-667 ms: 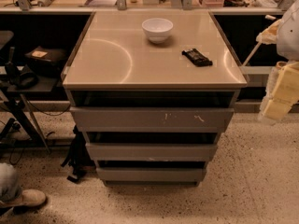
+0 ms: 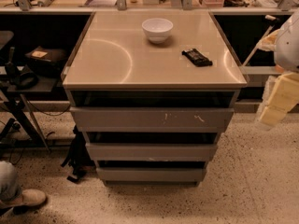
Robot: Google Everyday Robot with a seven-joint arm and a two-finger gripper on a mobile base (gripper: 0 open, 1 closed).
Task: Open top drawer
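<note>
The top drawer (image 2: 140, 119) is a wide flat grey front with pale scratch marks right of centre, just under the tan top of the cabinet (image 2: 112, 59). A dark gap shows above it. Its front sits about flush with the cabinet's front edge. My gripper (image 2: 276, 104) is at the far right edge of the view, a pale cream shape hanging beside the cabinet's right side at drawer height. It is apart from the drawer and holds nothing that I can see.
Two narrower grey drawer fronts (image 2: 152, 151) lie below the top one. A white bowl (image 2: 157, 29) and a black flat object (image 2: 196, 57) rest on the cabinet top. A dark stand (image 2: 23, 106) and a person's shoe (image 2: 25, 199) are at the left, on speckled floor.
</note>
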